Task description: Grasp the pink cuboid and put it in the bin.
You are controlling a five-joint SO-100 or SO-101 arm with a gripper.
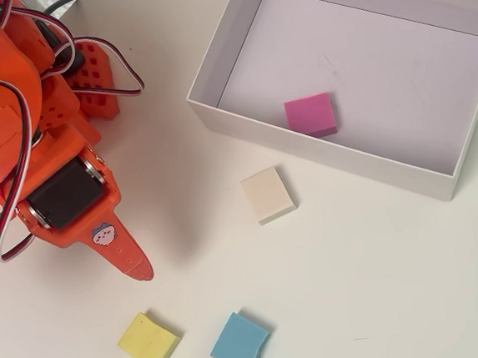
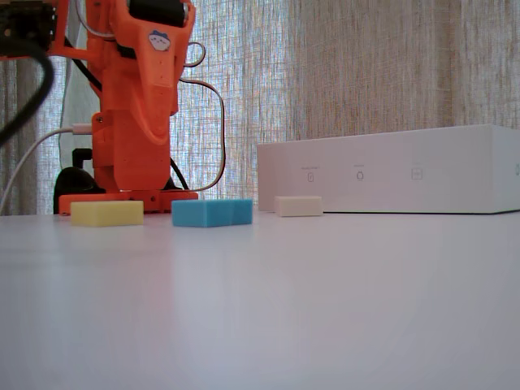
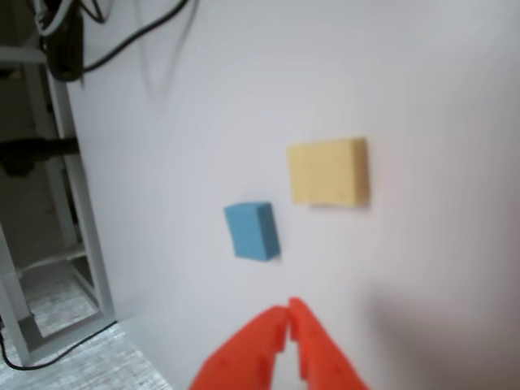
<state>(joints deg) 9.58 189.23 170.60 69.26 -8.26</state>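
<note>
Pink cuboid lay flat inside bin, far across counter from pincer; pincer tips pressed together, empty, over yellow/blue blocks.

Overhead view: scene is looked down on from above, fairly close; table, bin and arm base are taken in. Fixed view: cam is set at tabletop level, near, facing horizontally across the surface toward a curtain. Wrist view: cam is carried on the arm, aimed past the gripper tips at the table edge. Yellow block and blue block are shared by all three views.
</note>
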